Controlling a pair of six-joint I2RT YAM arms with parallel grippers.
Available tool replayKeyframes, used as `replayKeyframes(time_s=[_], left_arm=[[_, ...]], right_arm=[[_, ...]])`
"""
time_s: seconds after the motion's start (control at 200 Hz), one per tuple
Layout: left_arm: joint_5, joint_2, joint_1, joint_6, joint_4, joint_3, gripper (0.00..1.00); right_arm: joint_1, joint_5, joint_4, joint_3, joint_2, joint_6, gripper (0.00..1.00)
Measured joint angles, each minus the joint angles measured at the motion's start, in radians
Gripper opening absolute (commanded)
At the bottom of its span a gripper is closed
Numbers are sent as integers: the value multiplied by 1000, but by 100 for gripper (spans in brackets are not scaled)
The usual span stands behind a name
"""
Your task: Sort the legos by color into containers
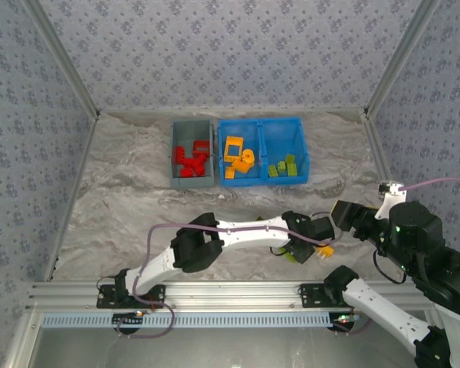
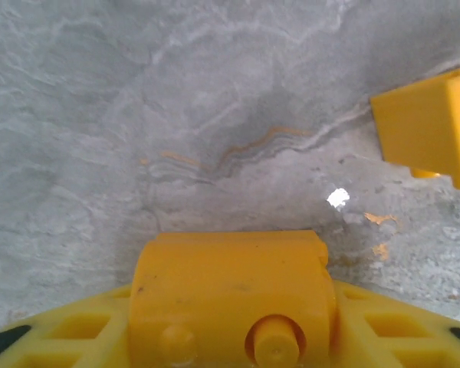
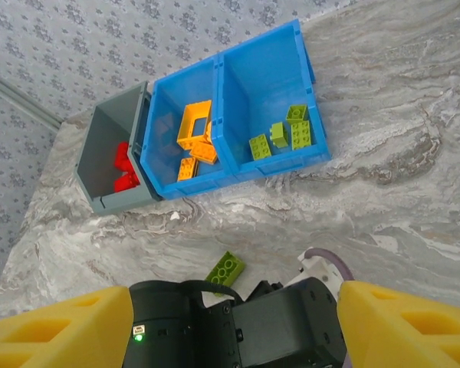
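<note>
Grippers: left gripper (image 1: 314, 247) closing on an orange brick (image 2: 230, 284), right gripper (image 3: 234, 291) spread wide.
Your left arm (image 1: 238, 234) lies across the near table (image 1: 123, 199), its wrist right under the right fingers. A loose green lego (image 3: 226, 268) sits just beside it. Gray bin (image 1: 174, 157) holds red; blue bin (image 1: 261, 121) holds orange left, green right, both at the far wall. You have bare marble between.
</note>
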Motion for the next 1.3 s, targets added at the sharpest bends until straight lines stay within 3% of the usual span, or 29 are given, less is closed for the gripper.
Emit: replayKeyframes(time_s=[0.2,0.375,0.59,0.73,0.954,1.299], left_arm=[[-38,-16,5,-10,30,-23,36],[-69,-171,58,-22,38,-139,36],[-86,-475,241,-21,77,-254,36],[-73,-565,396,-15,109,-313,36],[6,-468,587,4,132,-317,36],[53,-174,647,80,131,16,36]], right_arm=[[0,-6,3,-15,0,0,73],[0,-15,14,-33,3,-5,73],[0,-93,125,-140,89,-51,70],[16,-161,244,-260,205,-63,70],[120,-155,369,-317,334,-61,69],[207,-105,450,-356,373,-26,69]])
